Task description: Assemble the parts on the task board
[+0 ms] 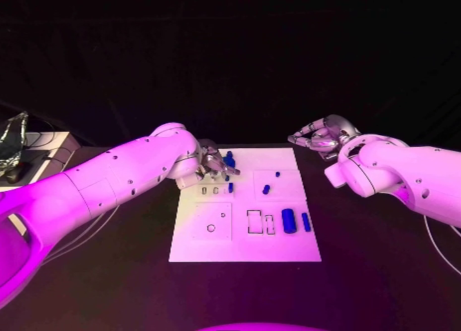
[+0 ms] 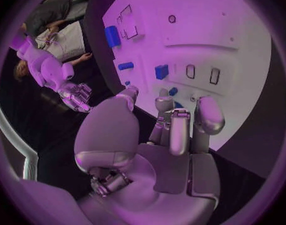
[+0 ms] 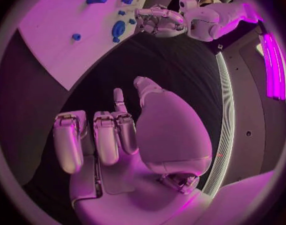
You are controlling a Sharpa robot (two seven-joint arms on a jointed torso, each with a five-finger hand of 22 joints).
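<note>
White task board (image 1: 245,238) flat in the middle of the black table (image 1: 389,276), with small blue parts scattered over it. Near the board's right edge, a large blue cylinder (image 1: 288,220) lying beside a thinner blue bar (image 1: 306,221); further up, a small blue peg (image 1: 266,189) and a tiny blue piece (image 1: 278,174) near the far edge. Outlined recesses (image 1: 255,221) just left of the large cylinder, a round hole (image 1: 210,228) in the raised panel at the near left. Left hand (image 1: 212,165) over the far left corner of the board, right by a blue part (image 1: 229,161) and another small blue piece (image 1: 230,187) below it; from the head view, cannot tell whether the fingers touch any of them. From the left wrist view, left hand (image 2: 162,130) with fingers mostly curled, slightly parted and holding nothing, fingertips (image 2: 205,116) above the board's edge, close to a square blue part (image 2: 161,71) and two slot-shaped recesses (image 2: 202,73). Right hand (image 1: 322,136) off the board, over the dark table beyond its far right corner, well apart from every part. From the right wrist view, right hand (image 3: 118,140) empty, fingers (image 3: 104,137) loosely curled side by side with the thumb apart from them.
</note>
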